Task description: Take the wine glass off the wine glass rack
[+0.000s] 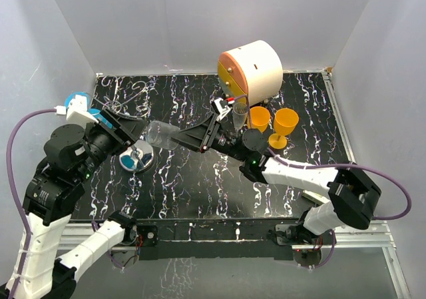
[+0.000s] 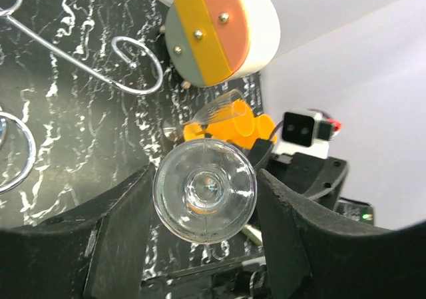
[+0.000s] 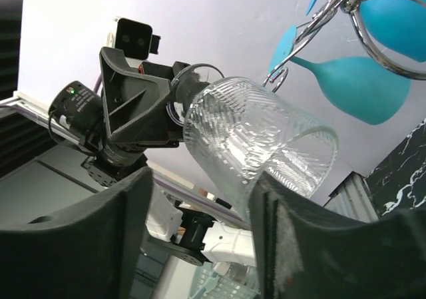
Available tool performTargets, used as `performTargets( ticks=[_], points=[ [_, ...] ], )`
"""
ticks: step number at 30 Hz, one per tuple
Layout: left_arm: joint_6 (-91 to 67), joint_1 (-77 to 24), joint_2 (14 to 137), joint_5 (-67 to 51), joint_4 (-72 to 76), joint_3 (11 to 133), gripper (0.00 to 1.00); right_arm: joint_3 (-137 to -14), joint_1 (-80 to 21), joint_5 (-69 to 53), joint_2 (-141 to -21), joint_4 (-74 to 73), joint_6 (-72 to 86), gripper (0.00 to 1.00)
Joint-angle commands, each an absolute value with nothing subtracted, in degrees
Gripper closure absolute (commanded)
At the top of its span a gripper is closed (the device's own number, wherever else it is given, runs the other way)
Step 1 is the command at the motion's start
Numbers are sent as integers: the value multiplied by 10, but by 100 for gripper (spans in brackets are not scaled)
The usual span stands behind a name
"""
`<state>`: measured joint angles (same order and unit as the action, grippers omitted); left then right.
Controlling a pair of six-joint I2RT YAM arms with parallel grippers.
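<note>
Under the wine glass rack [image 1: 136, 159]: black table [image 1: 200, 192] veined white, with plain white walls [image 1: 166, 19] behind and at both sides. Teal glasses [image 3: 359, 89] hang from the rack's wire arms. Just right of the rack, the clear wine glass [image 1: 160, 134] lies sideways in the air. The left gripper [image 1: 138, 131] is clamped on its foot end. The right gripper [image 1: 188, 138] has its jaws apart around the bowl. Well right of the rack: round white-and-orange cabinet [image 1: 256, 66], two orange goblets [image 1: 286, 122], clear flute [image 1: 238, 116].
</note>
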<state>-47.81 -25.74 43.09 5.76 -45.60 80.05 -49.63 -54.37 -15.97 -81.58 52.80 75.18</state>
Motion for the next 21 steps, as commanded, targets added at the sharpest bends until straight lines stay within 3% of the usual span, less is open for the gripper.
performTargets(
  ticks=[1,5,8,10,14,21],
  points=[
    [-522,-260,408,38,-368,772,72,-521,-548,-171,-817,648,806,53],
    [-539,-260,393,28,-344,740,69,-516,-549,-163,-812,666,822,78],
    [-542,-260,390,23,-343,729,57,-503,-549,-153,-799,661,822,100],
    [-542,-260,387,24,-347,724,44,-488,-549,-142,-785,651,816,100],
    [-523,-260,378,67,-393,736,4,-454,-542,-143,-737,555,761,100],
    [-454,-260,374,148,-483,802,1,-444,-534,-47,-585,3,467,100]
  ],
)
